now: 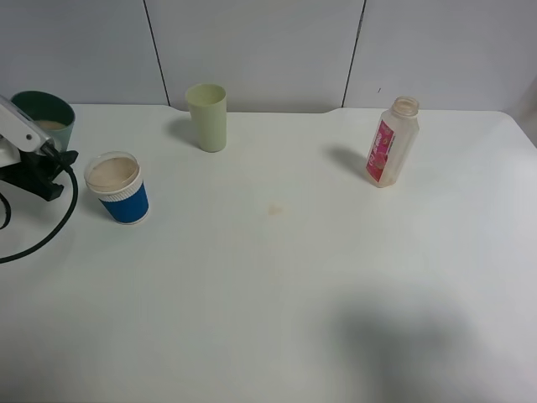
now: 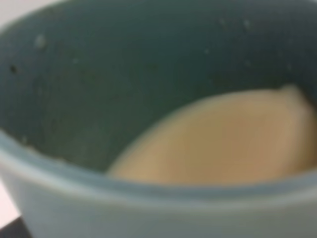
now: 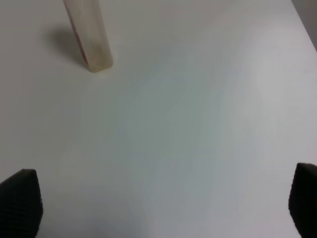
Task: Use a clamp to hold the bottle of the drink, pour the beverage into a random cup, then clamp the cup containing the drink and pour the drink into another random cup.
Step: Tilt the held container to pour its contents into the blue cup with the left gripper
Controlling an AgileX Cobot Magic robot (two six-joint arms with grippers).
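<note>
Second pour, I reckon: my left clamp (image 1: 23,130) pinches the teal cup (image 1: 44,109), needs tipping over the blue cup (image 1: 122,191); right clamp (image 3: 163,208) wide, empty.

White worktop (image 1: 277,319), items placed from the blue cup (image 1: 119,186).
- Blue cup: white-banded, standing upright, holding tan beverage (image 1: 112,172).
- Teal-green tumbler (image 1: 52,107): sitting just behind and left of it, showing beverage inside. Left gripper (image 1: 32,138) is gripping its near wall with black fingers (image 1: 17,122), and a black cable (image 1: 59,222) is looping left of the cup.
- Yellow-green tumbler (image 1: 206,116): standing behind, to the right.
- Bottle (image 1: 392,141): standing uncapped, far right.
- Faint tan spot (image 1: 275,209): lying well to the right.
</note>
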